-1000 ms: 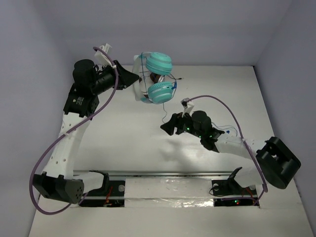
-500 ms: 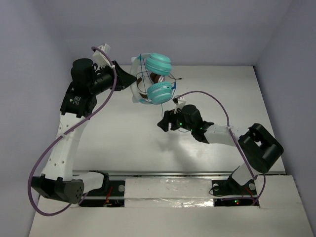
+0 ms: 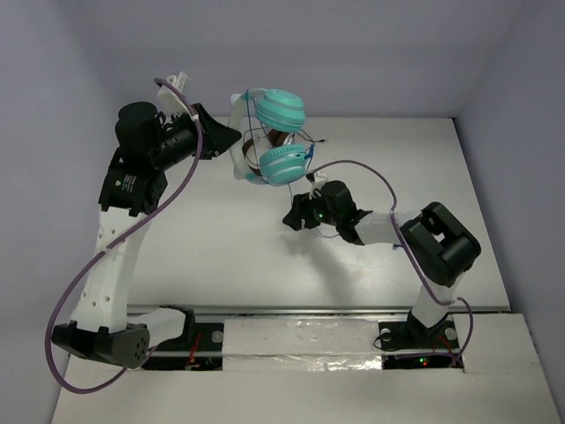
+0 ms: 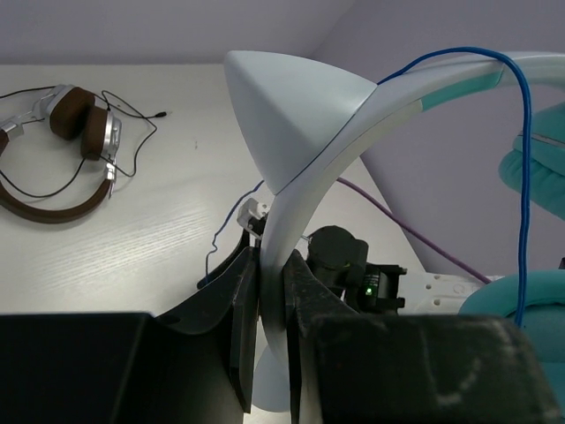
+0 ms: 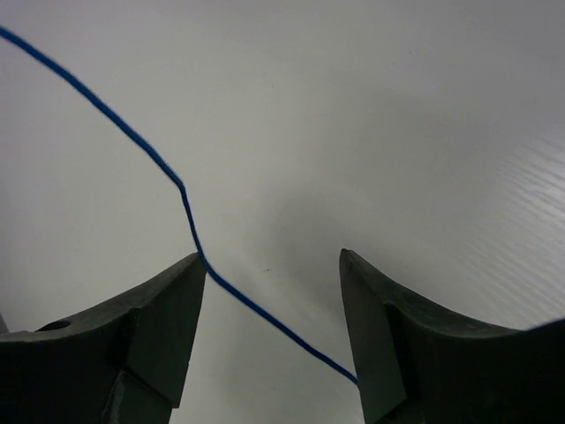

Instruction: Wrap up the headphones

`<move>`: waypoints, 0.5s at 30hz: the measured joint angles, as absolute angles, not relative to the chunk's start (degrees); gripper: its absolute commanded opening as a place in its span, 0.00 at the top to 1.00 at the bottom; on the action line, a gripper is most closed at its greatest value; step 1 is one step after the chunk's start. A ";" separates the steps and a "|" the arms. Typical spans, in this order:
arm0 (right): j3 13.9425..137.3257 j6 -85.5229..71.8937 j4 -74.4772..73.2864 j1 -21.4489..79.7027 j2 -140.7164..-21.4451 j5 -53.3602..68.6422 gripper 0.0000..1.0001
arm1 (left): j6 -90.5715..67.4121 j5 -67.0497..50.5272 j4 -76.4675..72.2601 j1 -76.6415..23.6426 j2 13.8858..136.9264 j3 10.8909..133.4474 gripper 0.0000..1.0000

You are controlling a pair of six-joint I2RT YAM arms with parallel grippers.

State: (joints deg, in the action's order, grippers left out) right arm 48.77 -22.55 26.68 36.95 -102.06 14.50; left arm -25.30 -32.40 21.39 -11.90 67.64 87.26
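My left gripper [image 3: 229, 141] is shut on the white headband [image 3: 237, 152] of the headphones and holds them up off the table. The two teal ear cups [image 3: 282, 109] hang to its right. In the left wrist view the fingers [image 4: 305, 291] clamp the headband [image 4: 309, 181], and the blue cable [image 4: 523, 132] runs over it past a teal cup [image 4: 533, 165]. My right gripper [image 3: 292, 219] is open just below the lower cup. In the right wrist view the blue cable [image 5: 186, 200] crosses between its open fingers [image 5: 168, 309], touching the left tip.
Brown-and-silver headphones [image 4: 66, 150] with a dark cable lie on the white table [image 3: 221, 247] beyond the held headphones, partly visible between the cups [image 3: 281, 139]. Purple arm cables [image 3: 371, 170] loop beside both arms. Grey walls enclose the table.
My right arm has folded in and its gripper has moved slightly left toward the headphones. My left arm has shifted the headphones a little left and up.
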 measured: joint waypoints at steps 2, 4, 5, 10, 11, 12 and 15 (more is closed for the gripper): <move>48.77 -22.85 27.11 36.97 -103.11 16.14 0.39 | -25.30 -32.32 21.45 -11.90 67.64 87.50 1.00; 48.77 -23.33 27.83 37.06 -103.79 17.23 0.55 | -25.30 -32.16 21.54 -11.90 67.66 87.81 1.00; 48.77 -23.46 27.97 37.10 -103.96 17.61 0.65 | -25.26 -31.97 21.56 -11.90 67.72 88.05 1.00; 48.45 -26.17 29.61 37.15 -104.16 19.40 0.98 | -24.93 -29.43 21.71 -11.92 68.47 89.84 1.00; 47.81 -26.83 30.37 37.17 -103.79 19.59 1.00 | -24.86 -28.47 21.65 -11.92 68.71 90.13 1.00; 46.96 -27.49 30.70 37.23 -103.22 19.66 1.00 | -24.86 -27.16 21.50 -11.92 68.99 90.26 1.00; 44.36 -28.56 29.43 38.48 -100.16 19.11 1.00 | -24.75 -22.74 20.64 -11.92 70.28 90.37 1.00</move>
